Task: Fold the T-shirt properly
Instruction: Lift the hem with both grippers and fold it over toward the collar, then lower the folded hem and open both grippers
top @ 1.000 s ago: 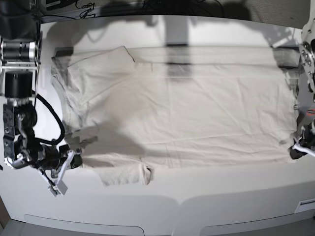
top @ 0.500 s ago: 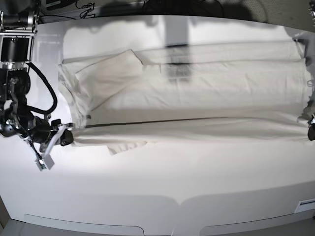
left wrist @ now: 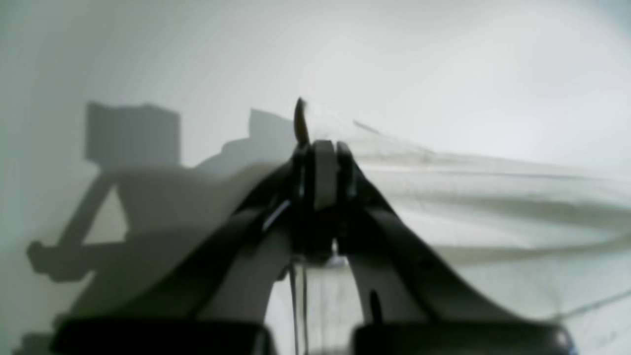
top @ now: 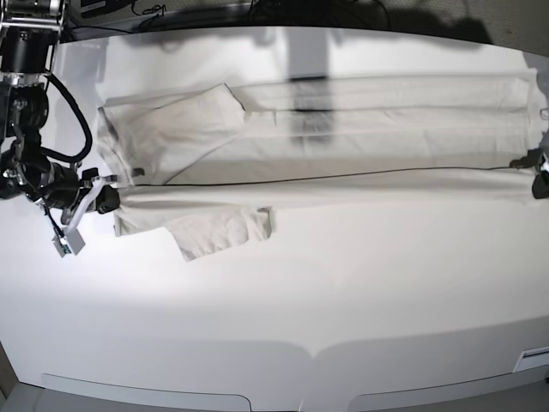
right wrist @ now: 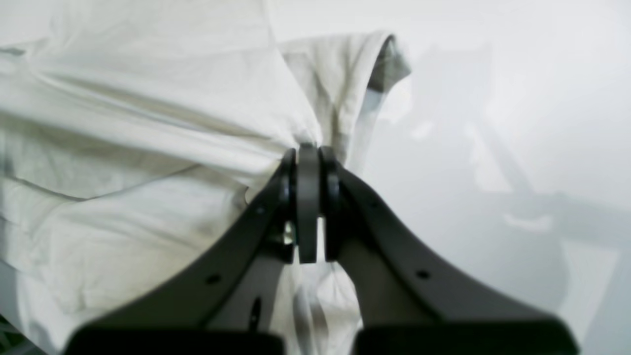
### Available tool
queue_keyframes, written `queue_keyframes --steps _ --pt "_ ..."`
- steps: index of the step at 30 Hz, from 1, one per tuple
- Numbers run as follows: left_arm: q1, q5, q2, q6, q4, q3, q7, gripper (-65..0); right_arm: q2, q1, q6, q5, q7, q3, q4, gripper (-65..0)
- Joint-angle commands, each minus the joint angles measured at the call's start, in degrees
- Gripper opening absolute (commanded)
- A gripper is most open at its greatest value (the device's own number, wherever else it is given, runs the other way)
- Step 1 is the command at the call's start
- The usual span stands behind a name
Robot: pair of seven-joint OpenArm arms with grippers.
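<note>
Near edge of T-shirt (top: 343, 146) now lifted toward 12 o'clock, lengthwise fold underway; right gripper (top: 107, 199) and left gripper (top: 540, 182) both clamped on cloth

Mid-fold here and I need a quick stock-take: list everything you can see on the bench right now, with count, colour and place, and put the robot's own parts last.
T-shirt: one, off-white, stretched across the far half of the table, near edge folded over toward the far side, one sleeve lying toward the near side.
Table: one, white, bare across the near half.
Cables: a few, dark, beyond the table's far edge.
Right gripper: one, black, at the base view's left, shut on the T-shirt's edge near the sleeve.
Left gripper: one, black, at the base view's right edge, shut on the T-shirt's opposite end.
</note>
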Motion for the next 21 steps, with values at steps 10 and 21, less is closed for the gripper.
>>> queue_keyframes --steps 10,21 --pt "3.7 -0.1 -2.1 0.4 0.8 -0.6 -3.0 -65.0 1.0 -5.7 0.0 0.1 3.8 0.6 1.0 -65.0" --pt "4.6 3.1 -2.1 0.4 0.8 -0.6 -2.4 -65.0 1.0 -9.0 0.0 0.0 5.4 0.6 1.0 -65.0"
